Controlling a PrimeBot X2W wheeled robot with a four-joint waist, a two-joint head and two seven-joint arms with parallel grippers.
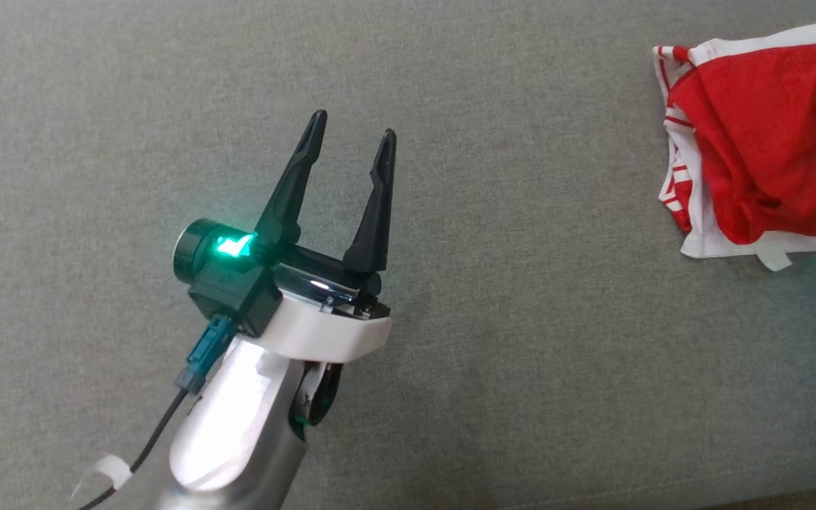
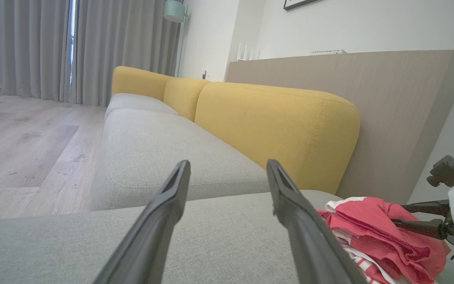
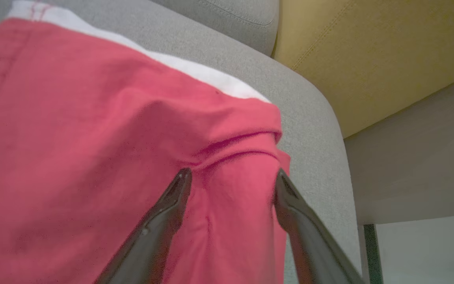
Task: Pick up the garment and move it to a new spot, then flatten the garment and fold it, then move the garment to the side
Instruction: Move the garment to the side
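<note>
head view: left gripper (image 1: 355, 134) spread over the grey sofa seat (image 1: 167, 106), red-and-white garment (image 1: 755, 142) bunched well to its right. left wrist view: yellow backrests (image 2: 274, 126), wood floor (image 2: 22, 138), curtains (image 2: 22, 47) (drawn). right wrist view: right gripper (image 3: 231, 175) spread against the garment.

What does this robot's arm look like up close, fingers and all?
The left gripper has two long, dark, tapering fingers on a glossy bar, a white collar and a silvery forearm. Beside it, a dark block glows green, with a blue plug and black cable.
</note>
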